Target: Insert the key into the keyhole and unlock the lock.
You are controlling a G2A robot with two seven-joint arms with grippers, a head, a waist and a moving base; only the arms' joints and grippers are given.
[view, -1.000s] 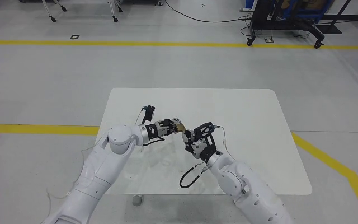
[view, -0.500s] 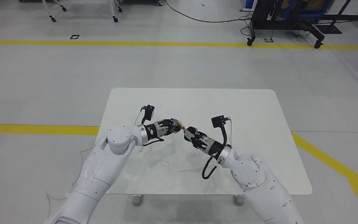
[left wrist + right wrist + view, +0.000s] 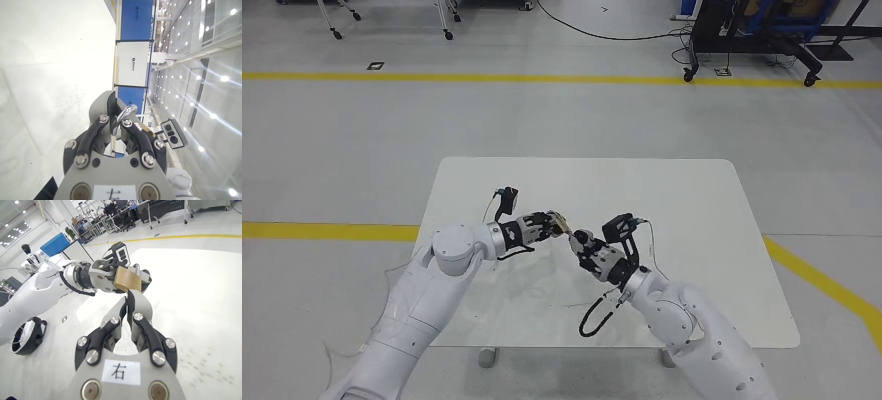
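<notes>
A brass padlock [image 3: 127, 280] with a silver shackle [image 3: 124, 115] is held in the air above the white table [image 3: 692, 200]. My left gripper [image 3: 140, 275] is shut on it, one finger on each side of the shackle. In the top view the padlock [image 3: 562, 226] sits between the two arms near the table's middle. My right gripper [image 3: 128, 292] is shut, its fingertips pressed against the lock's lower face. The key is almost wholly hidden between its pads; a thin sliver shows where they meet the lock. Seen from above, the right gripper [image 3: 578, 243] is just right of the left gripper [image 3: 547, 225].
Nothing else lies on the table besides faint dark specks [image 3: 208, 366] near my right wrist. The table's front edge [image 3: 542, 345] runs under both forearms. A black cable [image 3: 597, 318] loops off the right forearm.
The right wrist rolled one way and back again, its camera swinging out to the right and returning, while its fingertips stayed at the lock. The left arm and padlock held still.
</notes>
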